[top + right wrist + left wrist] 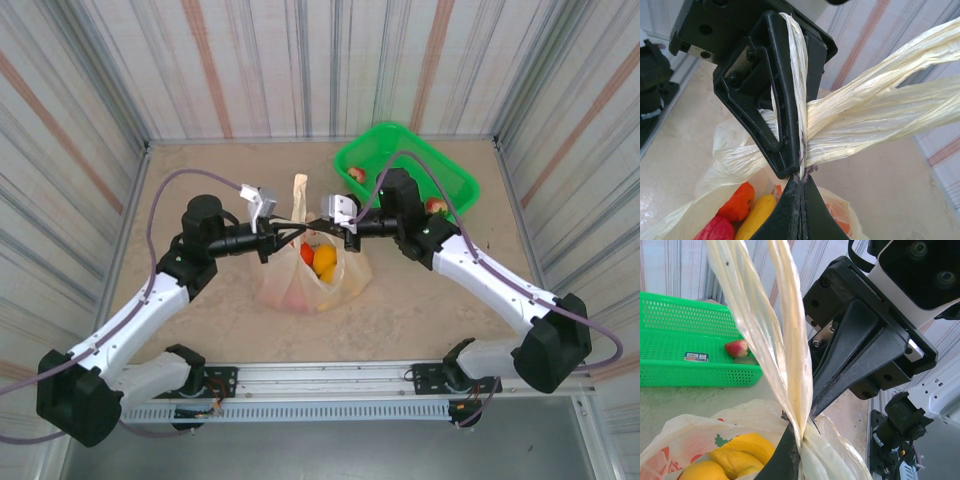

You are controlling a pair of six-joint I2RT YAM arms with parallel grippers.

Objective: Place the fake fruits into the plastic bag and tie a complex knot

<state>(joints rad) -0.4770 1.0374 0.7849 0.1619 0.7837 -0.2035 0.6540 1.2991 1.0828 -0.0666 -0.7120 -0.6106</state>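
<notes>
Knot-tying step: fruits point(324, 262) lie in the bag point(288, 290) beneath the jaws. Left jaws and right jaws meet tip to tip, each clamped on the crossed handles point(865, 120). Next: pull a loop through.

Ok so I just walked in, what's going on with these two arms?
The robot is tying up a plastic bag in the middle of the table. It already holds yellow, orange and red fake fruits. The left claw and the right claw are both shut on the twisted handles just above the bag's mouth, where the strands cross; the loops stand free above. Two other fruits lie in the green basket at the back right.
</notes>
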